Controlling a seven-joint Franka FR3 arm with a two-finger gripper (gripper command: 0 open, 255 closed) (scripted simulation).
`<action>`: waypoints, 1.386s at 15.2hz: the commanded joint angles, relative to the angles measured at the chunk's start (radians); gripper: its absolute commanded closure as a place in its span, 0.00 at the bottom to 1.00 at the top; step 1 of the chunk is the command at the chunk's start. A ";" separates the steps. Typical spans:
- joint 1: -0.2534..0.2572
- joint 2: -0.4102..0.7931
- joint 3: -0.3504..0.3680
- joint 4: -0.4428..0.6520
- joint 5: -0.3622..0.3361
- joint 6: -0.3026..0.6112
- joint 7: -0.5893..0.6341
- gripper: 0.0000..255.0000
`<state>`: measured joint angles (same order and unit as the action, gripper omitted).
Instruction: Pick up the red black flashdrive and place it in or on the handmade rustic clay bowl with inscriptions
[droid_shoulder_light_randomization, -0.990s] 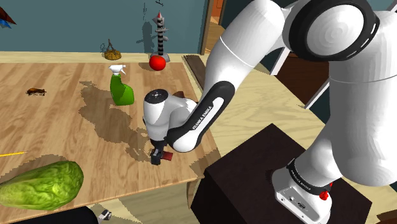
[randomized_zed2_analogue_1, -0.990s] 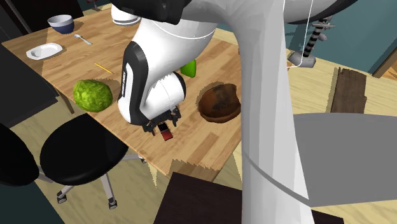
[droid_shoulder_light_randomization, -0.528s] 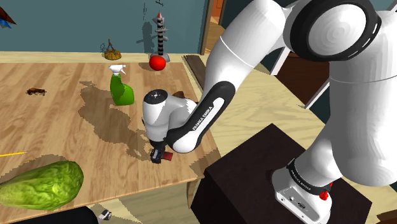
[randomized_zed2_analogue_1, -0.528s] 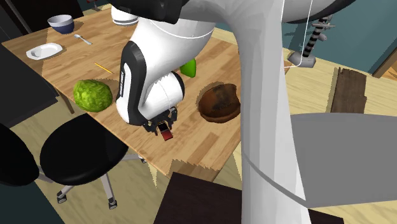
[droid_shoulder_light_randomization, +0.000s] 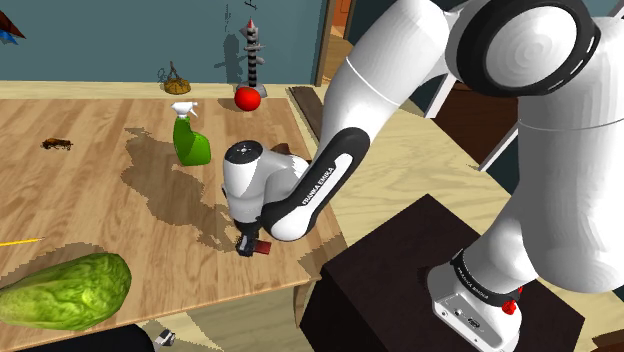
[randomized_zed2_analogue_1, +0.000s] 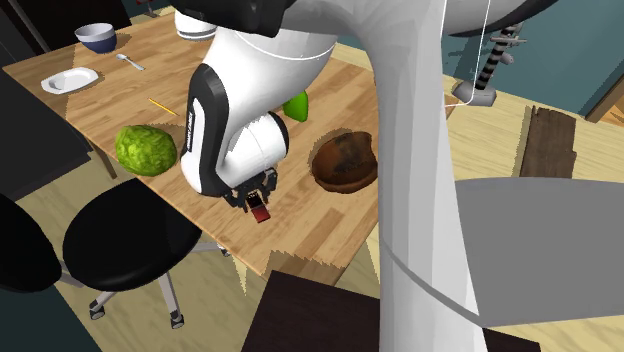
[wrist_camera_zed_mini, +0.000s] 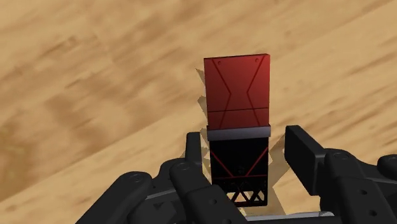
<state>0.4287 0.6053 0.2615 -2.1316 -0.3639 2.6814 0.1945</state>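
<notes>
- A wooden table (droid_shoulder_light_randomization: 90, 190) is standing in a room with a teal wall behind it, and a black stool (randomized_zed2_analogue_1: 130, 240) is sitting at its edge.
- The gripper (wrist_camera_zed_mini: 247, 145) is hanging low over the table's near corner, close to the dark stand (droid_shoulder_light_randomization: 440, 290).
- The red and black flashdrive (wrist_camera_zed_mini: 238, 102) is lying between the two black fingers (wrist_camera_zed_mini: 194, 146), with its black end towards the hand and its red end pointing away.
- The fingers are standing apart on either side of the black end. A thin strip of wood is showing beside each, so they are not clasping it.
- In the second exterior view the dark brown bowl (randomized_zed2_analogue_1: 335, 182) is sitting on the table near the flashdrive (randomized_zed2_analogue_1: 261, 208), to that view's right, apart from it.
- A green spray bottle (droid_shoulder_light_randomization: 188, 140) is standing farther along the table, and a green leafy vegetable (droid_shoulder_light_randomization: 62, 290) is lying near the front edge.
</notes>
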 joint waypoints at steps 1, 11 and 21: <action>-0.010 -0.006 -0.003 -0.005 0.005 -0.003 -0.002 1.00; -0.055 -0.130 0.056 -0.038 0.065 -0.094 -0.045 1.00; -0.091 -0.248 0.105 -0.049 0.136 -0.195 -0.095 1.00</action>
<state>0.3408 0.3713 0.3617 -2.1767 -0.2355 2.4960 0.1041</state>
